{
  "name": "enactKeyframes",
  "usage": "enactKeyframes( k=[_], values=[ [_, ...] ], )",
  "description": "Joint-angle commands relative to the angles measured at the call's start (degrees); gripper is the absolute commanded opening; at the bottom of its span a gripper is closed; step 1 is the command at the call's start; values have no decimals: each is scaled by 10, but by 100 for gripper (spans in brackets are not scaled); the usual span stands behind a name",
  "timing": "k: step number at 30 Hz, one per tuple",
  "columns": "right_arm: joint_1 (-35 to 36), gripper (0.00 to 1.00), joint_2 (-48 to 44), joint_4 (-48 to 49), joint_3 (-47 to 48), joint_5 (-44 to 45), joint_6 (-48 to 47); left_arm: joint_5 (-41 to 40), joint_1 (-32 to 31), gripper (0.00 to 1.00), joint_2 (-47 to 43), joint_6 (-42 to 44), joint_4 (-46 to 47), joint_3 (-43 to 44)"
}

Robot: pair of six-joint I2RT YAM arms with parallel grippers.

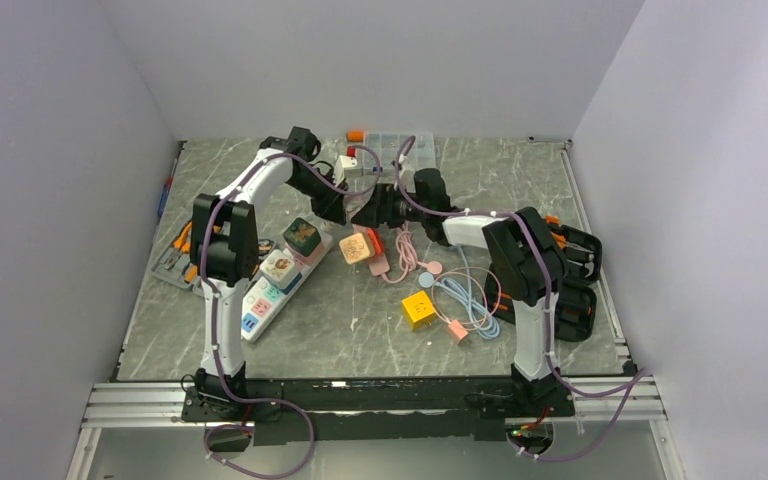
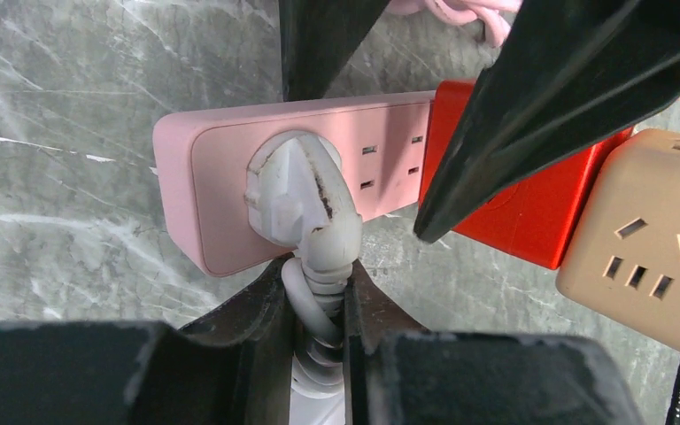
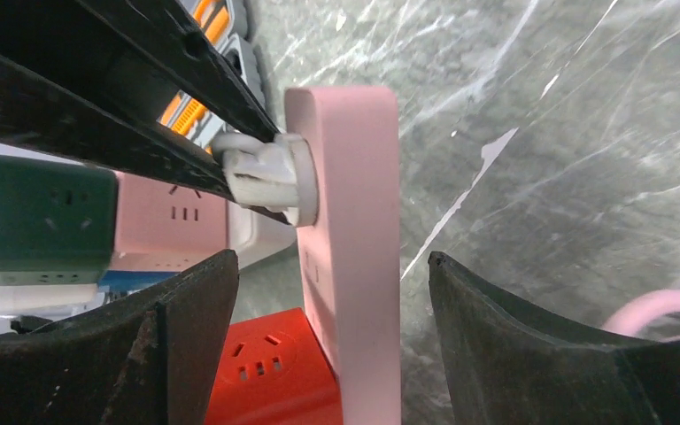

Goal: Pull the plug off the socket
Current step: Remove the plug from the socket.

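Left wrist view: you had the left claw (image 2: 314, 297) pinched on the white plug (image 2: 297, 190) — its fingers (image 2: 257, 310) were pressed on the ribbed neck just below the head.
Plug: it sat in the end outlet of the pink socket (image 2: 221, 168), with its round base against the face.
Socket: it was above the marble table (image 2: 53, 106); whether it rested there could not be told. A red cube (image 2: 513, 212) was at its other end, with a tan cube (image 2: 646, 239) beside that.
Right claw (image 3: 329, 266): you had it spread — one finger on each side of the socket, and neither touched it.
Top view: your two claws were close together towards the far side of the table. A white strip (image 1: 265, 295) lay on the left, its far end close to the left claw.
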Motion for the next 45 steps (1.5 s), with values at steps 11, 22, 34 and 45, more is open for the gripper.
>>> enactKeyframes(
  k=[11, 22, 34, 45],
  values=[
    [6, 44, 34, 132, -17, -55, 41, 102, 1, 0, -71, 30, -59, 9],
    [-1, 0, 6, 126, -30, -65, 38, 126, 9, 0, -53, 107, -157, 41],
    [-24, 0, 11, 18, -36, -12, 11, 172, 24, 0, -51, 229, -277, 59],
    [-49, 0, 16, -114, -31, 113, -10, 194, 26, 0, -87, 278, -285, 14]
  ],
)
